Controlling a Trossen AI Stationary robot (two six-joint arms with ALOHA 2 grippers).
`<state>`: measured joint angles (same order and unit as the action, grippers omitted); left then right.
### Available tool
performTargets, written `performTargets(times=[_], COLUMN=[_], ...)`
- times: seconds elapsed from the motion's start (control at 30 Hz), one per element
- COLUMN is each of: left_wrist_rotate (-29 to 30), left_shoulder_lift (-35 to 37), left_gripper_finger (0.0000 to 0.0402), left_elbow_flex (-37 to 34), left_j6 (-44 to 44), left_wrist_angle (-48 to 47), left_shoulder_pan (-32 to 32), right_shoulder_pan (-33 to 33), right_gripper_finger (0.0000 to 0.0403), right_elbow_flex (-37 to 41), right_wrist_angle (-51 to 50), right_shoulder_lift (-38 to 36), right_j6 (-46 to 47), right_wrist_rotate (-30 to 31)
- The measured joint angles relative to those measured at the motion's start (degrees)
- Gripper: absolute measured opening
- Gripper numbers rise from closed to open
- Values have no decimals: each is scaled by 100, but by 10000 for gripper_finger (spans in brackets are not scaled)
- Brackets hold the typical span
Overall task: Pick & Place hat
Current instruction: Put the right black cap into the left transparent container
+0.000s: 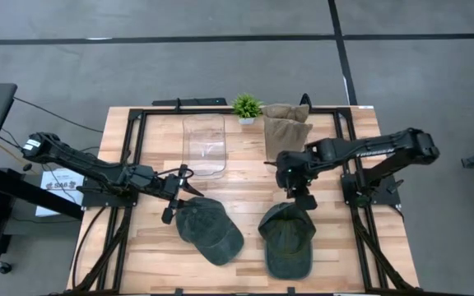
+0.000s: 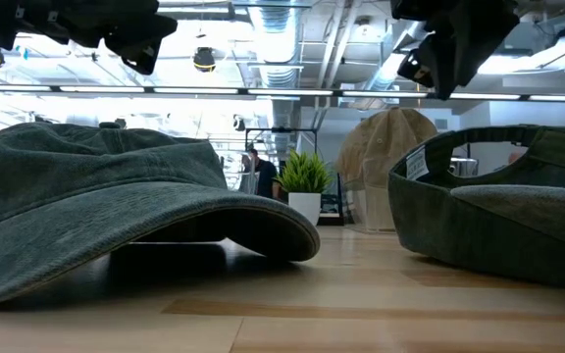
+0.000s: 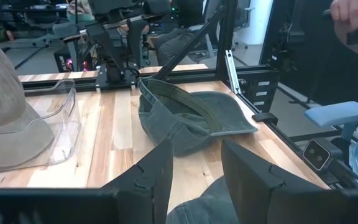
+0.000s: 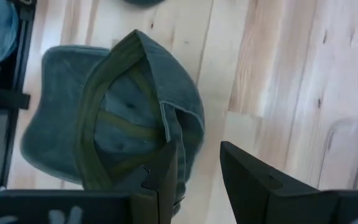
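Two dark green hats lie on the wooden table. The left hat (image 1: 210, 232) rests crown up on its brim and rim (image 2: 116, 201). The right hat (image 1: 286, 238) lies upside down on its crown, lining showing (image 4: 114, 121). My left gripper (image 1: 179, 196) hovers open just above the left hat's far-left edge (image 3: 197, 208). My right gripper (image 1: 300, 200) points steeply down, open, above the right hat's far rim (image 4: 176, 134); the low view shows it (image 2: 449, 54) clear of that hat (image 2: 503, 201).
At the table's far side stand a clear plastic bin (image 1: 205, 145), a small potted plant (image 1: 247, 107) and tan hats (image 1: 286, 125). Black frame rails (image 1: 135, 140) run along both sides. A person's hand (image 3: 353, 14) shows beyond the table's near side.
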<state>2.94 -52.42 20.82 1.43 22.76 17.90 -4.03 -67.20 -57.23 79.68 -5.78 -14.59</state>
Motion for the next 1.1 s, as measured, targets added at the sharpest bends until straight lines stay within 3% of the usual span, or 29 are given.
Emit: performTargets(times=[0.47,0.73,0.93,1.1], left_wrist_rotate=[0,0,0,1], left_shoulder_lift=[-2,-2,-2,-2], left_gripper_finger=[133,133,133,133], left_elbow_flex=[1,0,1,1], left_j6=[-13,7,494,602], left_wrist_angle=[18,44,48,58], left_shoulder_pan=[0,0,1,-1], right_shoulder_pan=[-472,-1282,-2103,-2805], right_gripper_finger=[112,112,112,112], right_elbow_flex=[-2,-2,-2,-2], right_wrist_angle=[-996,-1305,-1285,-1187], right_shoulder_lift=[-138,-138,-138,-135], right_j6=[2383,4014,5503,7034], right_wrist_rotate=[52,498,731,1399])
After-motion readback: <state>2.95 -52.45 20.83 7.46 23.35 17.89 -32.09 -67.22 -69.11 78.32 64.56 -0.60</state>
